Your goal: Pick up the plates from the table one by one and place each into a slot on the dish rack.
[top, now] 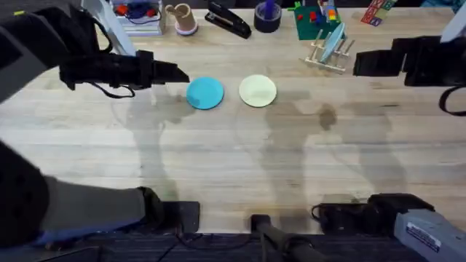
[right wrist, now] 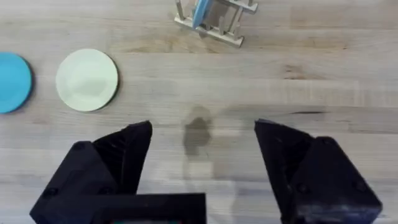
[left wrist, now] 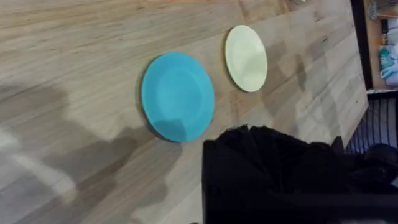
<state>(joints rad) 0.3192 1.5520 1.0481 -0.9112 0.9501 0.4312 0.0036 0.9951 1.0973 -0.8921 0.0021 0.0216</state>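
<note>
Bare table (top: 240,160) is left at 6 o'clock of the 2 plates (top: 205,93); 12 o'clock is crowded by clutter (top: 229,20).

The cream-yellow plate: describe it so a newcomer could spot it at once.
Start from the wooden table and find the two small round plates lying flat side by side near its middle. Of that pair, the cream-yellow plate is the one nearer the dish rack; its neighbour, the blue plate, is bright blue.

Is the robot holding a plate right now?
No. The blue plate and cream plate lie flat on the table. The right gripper is open and empty.
</note>
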